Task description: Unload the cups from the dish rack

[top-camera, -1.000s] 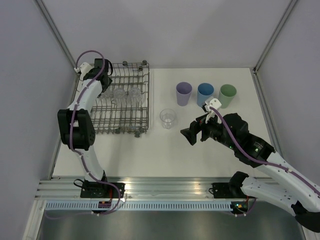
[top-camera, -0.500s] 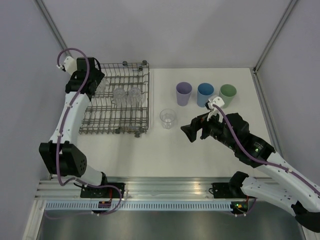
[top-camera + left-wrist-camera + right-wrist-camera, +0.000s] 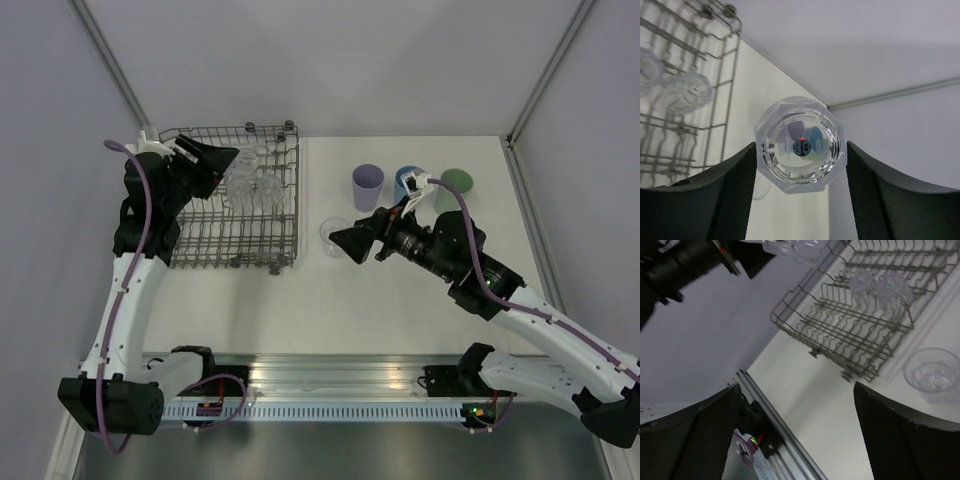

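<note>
My left gripper (image 3: 226, 160) is shut on a clear cup (image 3: 240, 164) and holds it lying sideways above the dish rack (image 3: 296, 215). In the left wrist view the cup's base (image 3: 801, 145) faces the camera between the two fingers (image 3: 735, 200). Two more clear cups (image 3: 268, 188) stand upside down in the rack, and they also show in the right wrist view (image 3: 863, 282). My right gripper (image 3: 345, 240) is open and empty high above a clear cup (image 3: 334, 236) on the table. Lilac (image 3: 367, 186), blue (image 3: 404, 178) and green (image 3: 457, 186) cups stand at the back right.
The rack stands at the table's back left, near the left wall. The right arm partly covers the blue cup. An aluminium rail (image 3: 330, 375) runs along the near edge. The right wrist view shows the rack (image 3: 840, 335) and the table cup (image 3: 935, 372).
My left arm has lifted a clear cup out of the rack's left side and swung it up and to the right. My right gripper has moved left and a little up, high above the table.
</note>
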Motion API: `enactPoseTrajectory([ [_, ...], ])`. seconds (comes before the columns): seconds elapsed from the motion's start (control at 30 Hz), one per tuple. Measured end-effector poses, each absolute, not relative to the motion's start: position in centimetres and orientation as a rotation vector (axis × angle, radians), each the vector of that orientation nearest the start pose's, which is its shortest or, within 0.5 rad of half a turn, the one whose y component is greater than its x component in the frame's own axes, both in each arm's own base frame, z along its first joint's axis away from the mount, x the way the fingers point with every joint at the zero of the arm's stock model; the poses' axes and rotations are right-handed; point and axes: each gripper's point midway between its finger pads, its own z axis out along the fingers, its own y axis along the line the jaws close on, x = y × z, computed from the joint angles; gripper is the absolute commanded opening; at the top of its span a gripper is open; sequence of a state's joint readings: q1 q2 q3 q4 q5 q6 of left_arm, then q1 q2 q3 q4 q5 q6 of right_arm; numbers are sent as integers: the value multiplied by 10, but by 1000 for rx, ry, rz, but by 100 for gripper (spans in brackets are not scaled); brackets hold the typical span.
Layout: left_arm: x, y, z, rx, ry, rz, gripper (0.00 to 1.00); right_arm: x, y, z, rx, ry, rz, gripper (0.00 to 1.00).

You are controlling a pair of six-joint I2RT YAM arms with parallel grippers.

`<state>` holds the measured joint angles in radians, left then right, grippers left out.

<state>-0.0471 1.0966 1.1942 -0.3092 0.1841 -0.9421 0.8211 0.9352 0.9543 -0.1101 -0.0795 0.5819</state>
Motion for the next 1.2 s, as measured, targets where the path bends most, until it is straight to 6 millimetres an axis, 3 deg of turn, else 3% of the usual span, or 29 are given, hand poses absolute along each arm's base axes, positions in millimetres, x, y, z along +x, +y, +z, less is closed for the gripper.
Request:
enactPoseTrajectory([
  [0.23,334,-127,370,-568,1705,-1237,2,209,293,383,-212,1598,1297,95],
  [0.57,274,-162,396,-408,1627,-1567,2,227,304,397,-188,1586,1427,87],
  [0.83,248,-178,411,-328,1605,-1658,2,221,338,416,-321,1529,1612,76],
  [1.07,239,-197,408,-289,1636,-1717,2,218,349,427,-385,1490,1679,34],
  [1.17,239,-202,410,-283,1636,-1741,2,218,349,428,-394,1481,1676,27],
  [1.2,239,-202,410,-282,1634,-1746,2,218,348,428,-394,1478,1672,16],
])
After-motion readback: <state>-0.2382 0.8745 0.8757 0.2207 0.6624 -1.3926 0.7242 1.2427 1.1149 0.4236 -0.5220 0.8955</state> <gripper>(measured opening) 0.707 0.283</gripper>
